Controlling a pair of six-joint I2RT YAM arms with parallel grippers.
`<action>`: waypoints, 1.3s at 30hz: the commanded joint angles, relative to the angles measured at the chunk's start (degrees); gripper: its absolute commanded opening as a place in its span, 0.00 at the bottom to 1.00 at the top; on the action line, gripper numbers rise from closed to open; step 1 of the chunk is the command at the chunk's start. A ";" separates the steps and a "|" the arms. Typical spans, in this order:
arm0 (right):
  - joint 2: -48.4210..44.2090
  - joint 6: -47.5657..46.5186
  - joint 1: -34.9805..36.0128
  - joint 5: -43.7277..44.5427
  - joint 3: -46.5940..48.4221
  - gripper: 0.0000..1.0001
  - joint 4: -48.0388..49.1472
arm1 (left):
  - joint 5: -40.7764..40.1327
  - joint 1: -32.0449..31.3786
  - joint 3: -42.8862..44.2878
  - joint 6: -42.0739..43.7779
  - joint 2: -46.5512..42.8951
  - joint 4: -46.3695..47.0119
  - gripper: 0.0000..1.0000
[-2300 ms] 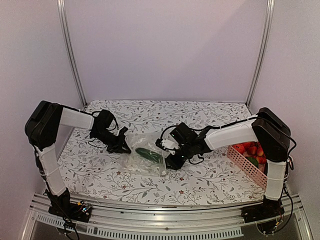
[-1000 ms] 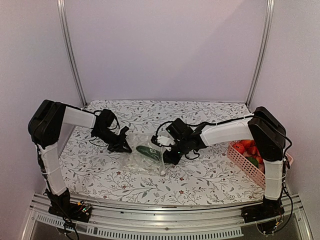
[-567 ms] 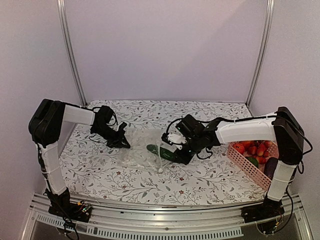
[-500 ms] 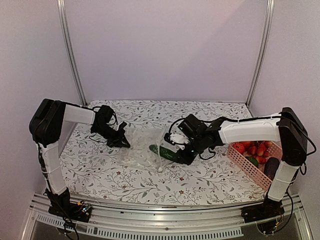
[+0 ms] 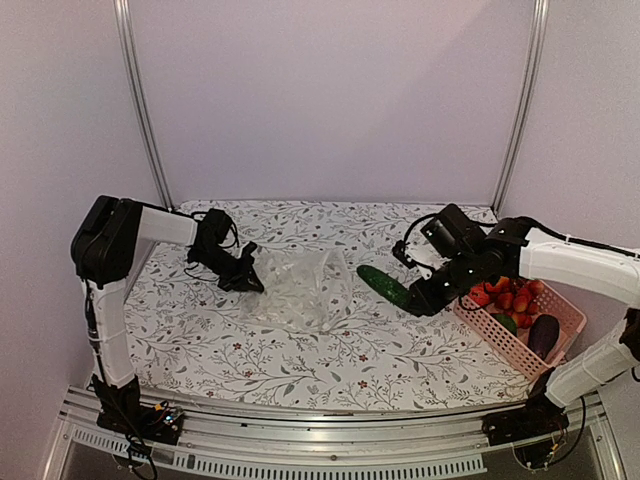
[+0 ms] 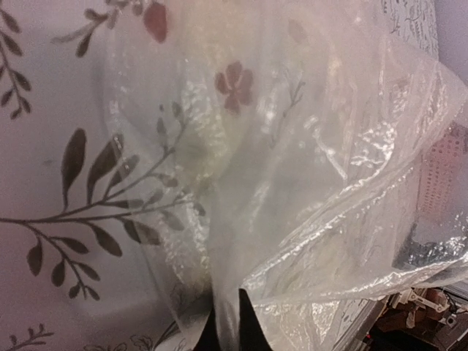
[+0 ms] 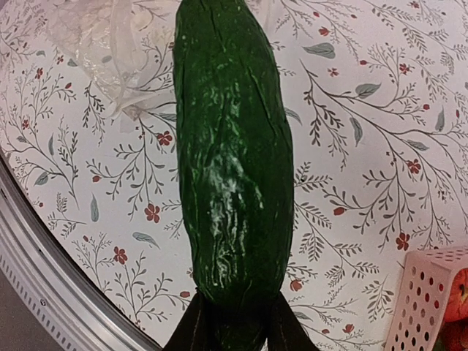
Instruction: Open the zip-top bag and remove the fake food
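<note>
The left gripper (image 5: 247, 281) is pinched shut on the bag's (image 5: 300, 292) left edge, the bag lying midway along the table (image 5: 300, 372). The right gripper (image 5: 418, 302) clamps one end of the cucumber (image 5: 381, 283) (wholly outside the bag), over open table between bag and basket (image 5: 497, 336) at the right edge.

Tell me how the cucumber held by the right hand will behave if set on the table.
The cucumber looks rigid: it juts straight out of the right hand without sagging. Its glossy skin may be slippery, and its round, long shape would probably roll sideways on the flat table.
</note>
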 commanded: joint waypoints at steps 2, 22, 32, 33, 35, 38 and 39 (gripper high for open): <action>-7.22 6.79 -6.34 1.79 -1.36 0.05 -7.85 | 0.40 0.52 1.71 -0.18 1.97 -0.94 0.00; -27.95 41.38 -15.43 9.04 -11.85 0.00 -16.91 | 1.71 0.52 5.62 0.99 4.94 -3.44 0.00; -23.42 43.68 -23.72 6.35 -11.42 0.00 -8.36 | 2.33 0.52 6.44 0.93 5.81 -3.87 0.00; -22.52 43.53 -24.72 5.64 -10.95 0.00 -7.26 | 2.38 0.52 6.47 0.94 5.81 -4.02 0.00; -20.20 42.71 -26.70 4.67 -9.91 0.00 -5.57 | 2.41 0.52 6.64 0.88 5.81 -3.88 0.00; -16.58 40.42 -29.94 3.28 -8.33 0.00 -4.42 | 2.39 0.52 6.97 0.91 5.72 -3.89 0.00; -15.54 39.42 -30.98 3.17 -8.06 0.00 -4.26 | 2.39 0.52 7.04 0.95 5.66 -3.92 0.00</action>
